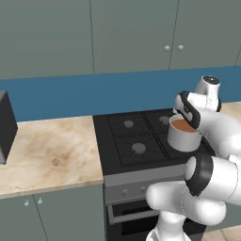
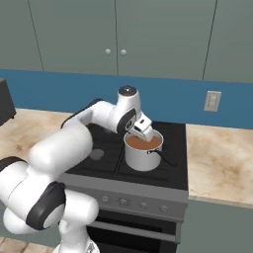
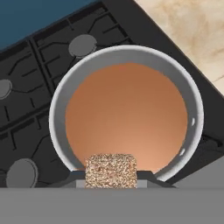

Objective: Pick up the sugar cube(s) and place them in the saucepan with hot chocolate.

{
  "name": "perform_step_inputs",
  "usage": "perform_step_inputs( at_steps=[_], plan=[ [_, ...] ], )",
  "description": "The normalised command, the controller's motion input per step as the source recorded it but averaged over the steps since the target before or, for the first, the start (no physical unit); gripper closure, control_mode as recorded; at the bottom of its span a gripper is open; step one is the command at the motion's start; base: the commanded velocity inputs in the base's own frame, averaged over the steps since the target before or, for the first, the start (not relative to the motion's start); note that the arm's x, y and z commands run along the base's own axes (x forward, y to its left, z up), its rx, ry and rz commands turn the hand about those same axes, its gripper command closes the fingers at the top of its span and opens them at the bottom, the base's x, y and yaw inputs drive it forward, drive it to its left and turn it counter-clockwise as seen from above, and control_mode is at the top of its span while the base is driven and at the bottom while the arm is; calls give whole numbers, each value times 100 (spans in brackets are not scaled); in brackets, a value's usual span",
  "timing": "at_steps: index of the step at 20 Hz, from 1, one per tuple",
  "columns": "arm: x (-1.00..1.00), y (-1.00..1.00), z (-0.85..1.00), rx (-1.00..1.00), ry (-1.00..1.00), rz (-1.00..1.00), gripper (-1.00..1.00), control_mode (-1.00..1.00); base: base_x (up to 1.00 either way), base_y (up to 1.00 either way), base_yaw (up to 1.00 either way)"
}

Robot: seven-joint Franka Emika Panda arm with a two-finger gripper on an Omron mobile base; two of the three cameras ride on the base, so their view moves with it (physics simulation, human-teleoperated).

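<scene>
Held between the tool's (image 3: 111, 183) two dark tips is one sugar cube (image 3: 110, 170), a speckled tan block clamped from both sides, as the hand view shows. It hangs above the near rim of the saucepan (image 3: 59, 109), with the brown hot chocolate (image 3: 127, 118) spread out underneath. From the right base view the tool (image 2: 142, 129) sits right over the pan's back edge, and the saucepan (image 2: 143, 159) stands on the front right burner of the black stove (image 2: 106, 163) with its thin black handle pointing off to the right.

So this cube looks lifted and carried, but not let go; I'd judge the drop is all that's left for it, perhaps after nudging a little further over the liquid so it clears the rim. Nothing pale floats on the chocolate that I can make out. On the marble table (image 1: 47, 155) left of the stove there's a small speck (image 1: 56, 162) that may be another cube waiting, though it's too tiny to be sure.
</scene>
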Motion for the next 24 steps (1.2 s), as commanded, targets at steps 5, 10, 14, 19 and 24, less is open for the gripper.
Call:
perform_step_inputs(
  at_steps=[5,10,14,19,24],
  plan=[
    [16,-44,-15,3,8,-2,100,-100,0,0,0],
    [18,-8,-11,-1,1,0,100,-100,0,0,0],
    [15,-4,-34,-10,0,0,100,-100,0,0,0],
    [0,0,-24,-1,-1,2,100,-100,0,0,0],
    [0,0,0,0,0,0,-100,-100,0,0,0]
  ],
)
